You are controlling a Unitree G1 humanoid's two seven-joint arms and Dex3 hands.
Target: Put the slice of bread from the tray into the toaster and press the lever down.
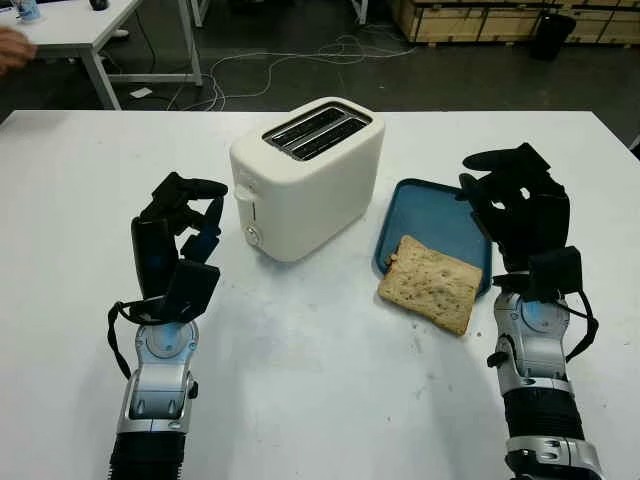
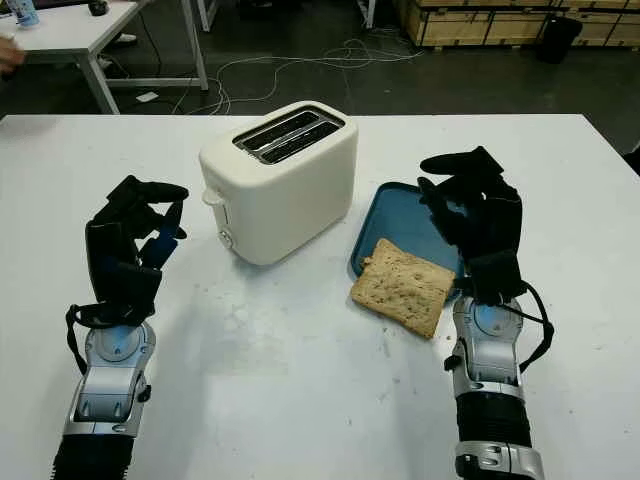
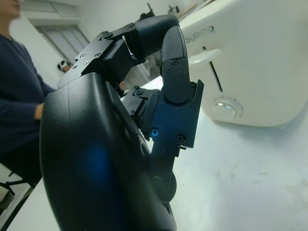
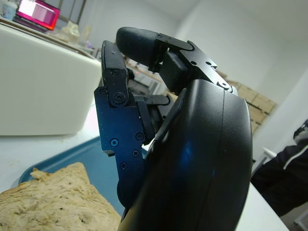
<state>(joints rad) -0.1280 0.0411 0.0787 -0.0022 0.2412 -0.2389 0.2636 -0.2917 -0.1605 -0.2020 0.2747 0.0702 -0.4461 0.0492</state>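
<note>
Toaster: the white toaster [image 1: 308,180] is standing near the middle of the white table [image 1: 320,400], turned at an angle, with its 2 top slots showing empty.
Lever: the lever [image 3: 206,57] is sitting at the upper end of its slot on the toaster's narrow end, above a round knob [image 3: 224,107], on the side facing the left hand.
Tray: the blue tray [image 1: 425,215] is lying just beside the toaster, on the robot's right of it.
Bread: the slice of bread [image 1: 431,284] is lying half on the tray's near edge and half on the table, with one corner hanging past the rim toward the robot.
Left hand: the left hand [image 1: 180,235] is hovering over the table to the robot's left of the toaster, near the lever end but apart from it; its fingers are curling inward and gripping nothing.
Right hand: the right hand [image 1: 515,205] is hovering over the right edge of the tray, just beside the bread and not touching it; its fingers are bending at the tips and clasping nothing.
Background: a person in a dark top [image 3: 19,96] is sitting beyond the left hand, and cables [image 1: 300,60] are trailing across the floor behind the table.
</note>
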